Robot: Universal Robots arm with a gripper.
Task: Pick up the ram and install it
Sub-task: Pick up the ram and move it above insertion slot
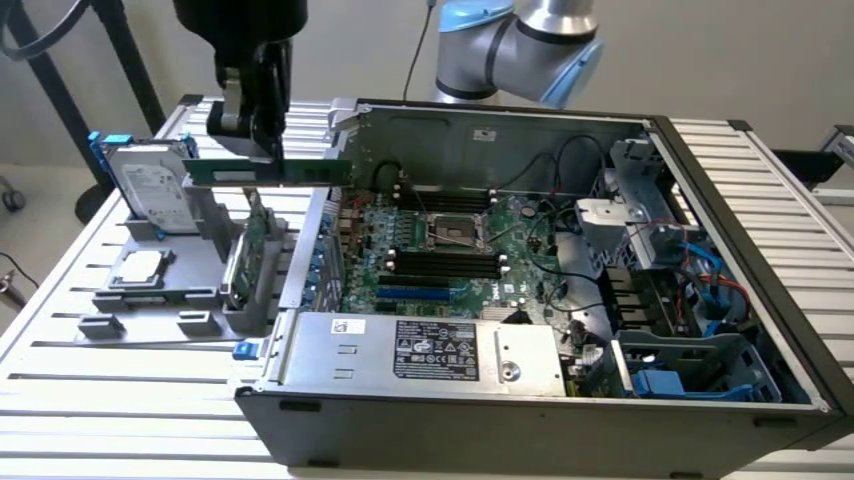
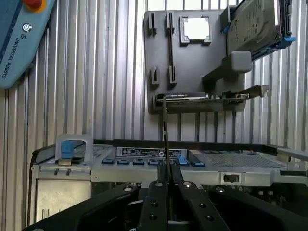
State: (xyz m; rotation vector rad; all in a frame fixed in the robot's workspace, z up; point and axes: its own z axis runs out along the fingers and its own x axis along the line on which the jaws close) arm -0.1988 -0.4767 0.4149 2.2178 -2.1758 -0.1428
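My gripper (image 1: 258,150) hangs over the exterior view's left, above the grey holder tray (image 1: 134,300), shut on the ram (image 1: 300,172). The ram is a long, thin dark-green stick held level, its free end reaching toward the open computer case (image 1: 534,400). In the wrist view the ram (image 2: 164,125) shows edge-on as a thin dark line rising from between the black fingers (image 2: 156,192) of the gripper (image 2: 168,182). The motherboard (image 1: 521,275) lies inside the case, with its black memory slots (image 1: 441,263) to the right of and lower than the ram in the exterior view.
On the tray stand a silver hard drive with blue rails (image 1: 144,180), a green expansion card (image 1: 250,255) and a square chip (image 1: 139,268). The case's power supply (image 1: 427,350), cables (image 1: 694,280) and raised walls surround the motherboard. The arm's base (image 1: 521,50) stands behind the case.
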